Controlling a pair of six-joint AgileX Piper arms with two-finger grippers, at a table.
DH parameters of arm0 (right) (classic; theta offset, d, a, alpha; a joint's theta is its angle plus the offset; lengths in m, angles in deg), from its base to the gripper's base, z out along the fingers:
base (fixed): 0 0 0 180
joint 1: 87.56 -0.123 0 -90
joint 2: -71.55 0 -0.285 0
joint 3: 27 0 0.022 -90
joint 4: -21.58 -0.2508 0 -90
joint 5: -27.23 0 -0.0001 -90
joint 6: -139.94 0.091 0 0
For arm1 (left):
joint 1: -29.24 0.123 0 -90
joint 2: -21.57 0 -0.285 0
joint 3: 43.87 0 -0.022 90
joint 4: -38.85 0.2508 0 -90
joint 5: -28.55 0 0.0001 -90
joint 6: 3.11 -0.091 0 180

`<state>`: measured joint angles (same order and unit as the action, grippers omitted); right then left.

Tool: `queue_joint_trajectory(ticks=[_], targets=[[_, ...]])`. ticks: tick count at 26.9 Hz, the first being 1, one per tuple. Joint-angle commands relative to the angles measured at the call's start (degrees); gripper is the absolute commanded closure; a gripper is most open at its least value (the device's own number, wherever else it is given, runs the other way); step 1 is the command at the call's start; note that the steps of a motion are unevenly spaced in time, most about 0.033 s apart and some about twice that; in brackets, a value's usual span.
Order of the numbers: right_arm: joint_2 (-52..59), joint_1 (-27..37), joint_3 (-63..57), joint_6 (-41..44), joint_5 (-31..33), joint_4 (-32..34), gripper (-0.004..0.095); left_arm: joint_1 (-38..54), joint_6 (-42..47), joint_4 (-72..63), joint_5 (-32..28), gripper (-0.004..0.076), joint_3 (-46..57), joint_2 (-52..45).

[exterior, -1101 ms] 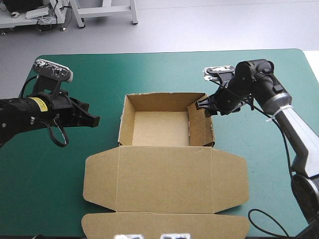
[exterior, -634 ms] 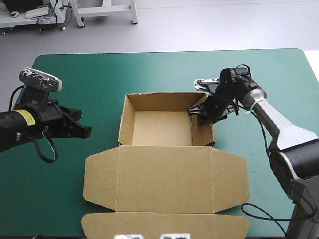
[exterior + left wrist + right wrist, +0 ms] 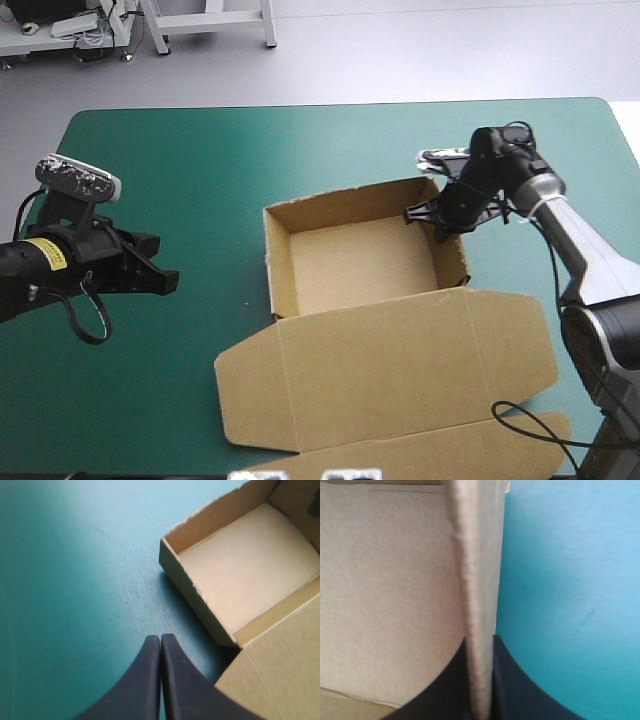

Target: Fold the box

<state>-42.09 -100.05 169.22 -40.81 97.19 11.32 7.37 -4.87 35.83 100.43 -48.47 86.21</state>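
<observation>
The brown box (image 3: 360, 265) stands as an open tray with raised walls, its lid (image 3: 390, 365) lying flat toward the table's front edge. My right gripper (image 3: 437, 213) is shut on the box's right wall near the far right corner; in the right wrist view that wall (image 3: 477, 595) runs between the black fingers (image 3: 445, 685). My left gripper (image 3: 165, 283) hovers over the teal-green cover well left of the box, shut with nothing in it. In the left wrist view the box's far left corner (image 3: 167, 550) lies ahead of the left gripper (image 3: 160, 645).
The flat lid's front flap (image 3: 400, 455) reaches the table's front edge. Teal-green cover (image 3: 200, 170) lies bare at the far side and at the left around my left arm.
The box has slid to the right and turned, dragged by my right gripper on its right wall. My left gripper has barely moved.
</observation>
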Motion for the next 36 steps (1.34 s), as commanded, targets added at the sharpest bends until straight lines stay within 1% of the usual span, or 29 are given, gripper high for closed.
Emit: queue_joint_trajectory(ticks=[1,2,3,4,5,7,10,12,15,17,18,20,22,24,26,27,29,33,36], targets=[[7.39,8.02,1.57,-1.88,1.56,-0.17,0.0926,-0.27,0.24,-0.29,2.00,0.0733,-1.19,-0.70],[8.47,11.13,1.57,-2.16,1.56,-0.17,0.0926,-0.27,0.24,-0.29,2.00,0.0733,-1.19,-0.70],[9.72,16.12,1.57,-2.56,1.56,0.58,0.0926,-0.27,0.24,-0.29,2.00,0.0733,-1.19,-0.70],[10.50,18.87,1.57,-2.56,1.56,2.05,0.0926,-0.27,0.24,-0.29,2.00,0.0733,-1.19,-0.70],[11.07,23.66,1.57,-2.56,1.56,4.84,0.0926,-0.27,0.24,-0.29,2.00,0.0733,-1.19,-0.70],[11.31,30.70,1.57,-2.71,1.56,7.72,0.0926,-0.27,0.24,-0.29,2.00,0.0733,-1.19,-0.70],[10.48,37.52,1.57,-2.60,0.62,6.82,0.0926,-0.27,0.24,-0.54,1.88,0.0733,-1.19,-0.70],[9.57,40.50,1.57,-2.47,-0.15,6.82,0.0924,-0.27,0.24,-0.53,1.79,0.0733,-1.19,-0.70],[8.42,42.11,1.57,-2.30,-0.72,9.08,0.0924,-0.27,0.24,-0.53,1.79,0.0733,-1.19,-0.70],[7.38,41.97,1.57,-2.00,-0.62,12.91,0.0916,-0.27,0.24,-0.53,1.79,0.0733,-1.19,-0.70],[6.88,41.97,1.57,-1.86,-0.30,14.69,0.0897,-0.27,0.20,-0.53,1.68,0.0733,-1.19,-0.58],[6.11,41.88,1.57,-1.75,0.30,15.53,0.0809,-0.27,-0.10,-0.53,1.68,0.0733,-1.19,-0.58],[5.68,41.88,1.57,-0.24,0.82,16.16,0.0682,-0.27,-0.26,-0.53,1.54,0.0733,-1.19,-0.58],[5.68,41.88,1.57,0.75,0.70,16.04,0.0529,-0.27,-0.26,-0.53,1.54,0.0733,-1.19,-0.58],[5.90,41.88,1.57,0.75,0.59,16.04,0.0424,-0.27,-0.26,-0.53,1.54,0.0733,-1.19,-0.58],[6.08,41.88,1.57,0.75,0.59,16.04,0.0390,-0.27,-0.26,-0.42,1.54,0.0733,-1.19,-0.58],[6.59,41.88,1.57,0.75,0.59,16.04,0.0373,-0.27,-0.26,-0.30,1.54,0.0733,-1.19,-0.58],[9.09,41.88,1.57,0.75,1.59,15.89,0.0373,-0.27,-0.26,-0.22,1.54,0.0733,-1.19,-0.58],[13.01,41.88,1.57,0.75,1.49,13.40,0.0375,-0.27,-0.26,-0.22,1.54,0.0733,-1.19,-0.58]])
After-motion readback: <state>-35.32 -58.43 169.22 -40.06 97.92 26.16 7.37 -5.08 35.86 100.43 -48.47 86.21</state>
